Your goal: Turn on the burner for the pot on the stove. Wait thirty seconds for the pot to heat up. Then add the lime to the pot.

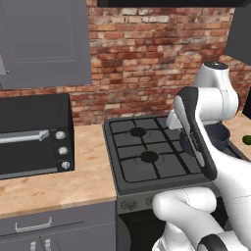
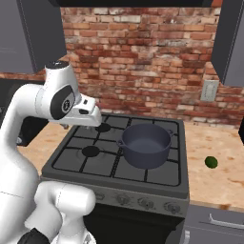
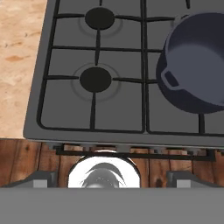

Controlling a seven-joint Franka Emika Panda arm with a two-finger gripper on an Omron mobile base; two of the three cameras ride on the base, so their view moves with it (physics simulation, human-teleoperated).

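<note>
Brick-wall kitchen, wooden desk (image 2: 214,183). Stove (image 2: 95,164) set in desk; pot (image 2: 144,144) on its right-side grate, front half. Lime (image 2: 211,162) on desk right of stove, well apart from jaws. Jaws (image 3: 111,177) released, spread wide, above stove's front edge, left of pot, holding nothing.

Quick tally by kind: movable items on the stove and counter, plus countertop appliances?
Pot: 1, on the stove
Lime: 1, on the counter right of the stove
Countertop oven: 1, left of the stove
Total: 3
</note>
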